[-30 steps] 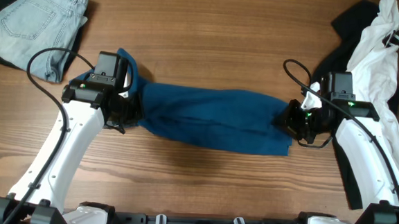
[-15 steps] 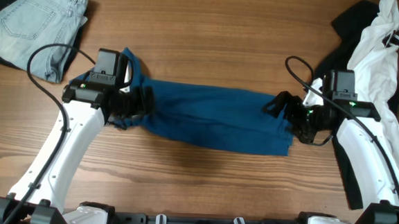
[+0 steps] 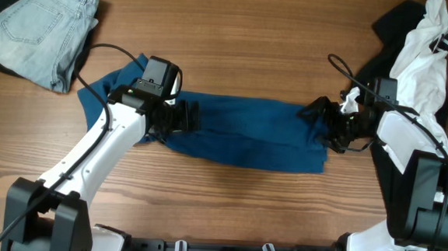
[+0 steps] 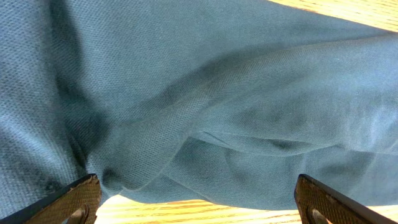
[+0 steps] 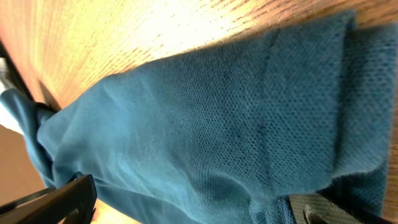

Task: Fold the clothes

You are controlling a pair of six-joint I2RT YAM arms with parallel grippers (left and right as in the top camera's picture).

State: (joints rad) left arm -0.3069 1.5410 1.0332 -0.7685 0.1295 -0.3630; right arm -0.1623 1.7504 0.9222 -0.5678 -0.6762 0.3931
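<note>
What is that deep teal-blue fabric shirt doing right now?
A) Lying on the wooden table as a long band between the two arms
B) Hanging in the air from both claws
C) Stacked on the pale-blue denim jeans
A: from overhead the deep teal-blue fabric shirt lies on the wooden table as a long band, with the left gripper and the right gripper open at its two ends.

Bare brown wood-grain table (image 3: 245,33), evenly lit.

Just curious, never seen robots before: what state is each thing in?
shirt: lying in a long, wrinkled band.
left end effector: open, over the shirt's left end.
right end effector: open, at the shirt's right end.
jeans: folded, far-left corner.
white garment: crumpled heap, right side.
</note>
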